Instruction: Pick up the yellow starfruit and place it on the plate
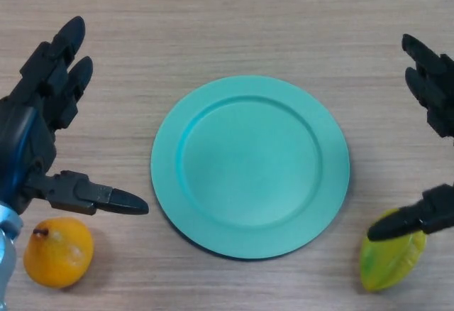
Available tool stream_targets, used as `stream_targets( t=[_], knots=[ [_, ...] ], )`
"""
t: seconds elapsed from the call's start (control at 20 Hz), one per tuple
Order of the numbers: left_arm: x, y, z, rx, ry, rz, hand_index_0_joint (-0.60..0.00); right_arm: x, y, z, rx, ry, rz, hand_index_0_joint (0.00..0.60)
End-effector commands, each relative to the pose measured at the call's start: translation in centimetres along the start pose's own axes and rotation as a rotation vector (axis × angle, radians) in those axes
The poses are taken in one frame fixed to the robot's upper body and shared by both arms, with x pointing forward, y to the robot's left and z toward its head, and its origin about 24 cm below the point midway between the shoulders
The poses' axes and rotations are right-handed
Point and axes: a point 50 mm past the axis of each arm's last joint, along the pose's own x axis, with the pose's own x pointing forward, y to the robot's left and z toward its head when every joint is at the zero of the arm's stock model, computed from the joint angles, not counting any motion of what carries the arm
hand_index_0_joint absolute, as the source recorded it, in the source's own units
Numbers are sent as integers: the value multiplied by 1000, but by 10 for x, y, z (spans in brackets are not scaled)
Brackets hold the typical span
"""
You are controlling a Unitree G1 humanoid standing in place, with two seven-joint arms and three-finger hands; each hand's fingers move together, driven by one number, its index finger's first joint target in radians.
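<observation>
Lying ridged, yellow-green starfruit [392, 260] under open right hand [433, 98]; left hand [35, 126] open too

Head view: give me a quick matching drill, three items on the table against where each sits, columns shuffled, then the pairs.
Things:
1. starfruit
2. plate
3. orange fruit

Places:
A. table centre
B. near left corner, below the left hand
C. near right corner, under the thumb of the right hand

Pairs: 1-C, 2-A, 3-B
</observation>
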Motion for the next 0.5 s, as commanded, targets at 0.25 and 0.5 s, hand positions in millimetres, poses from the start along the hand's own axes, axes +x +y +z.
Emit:
stream_targets(
  t=[0.25, 0.5],
  knots=[
    [1, 8, 32, 106, -193, 41, 0, -22, -8, 12, -164, -175, 153, 0],
    [2, 6, 33, 124, -197, 30, 0, -25, 5, -9, -396, -185, 213, 0]
  ],
)
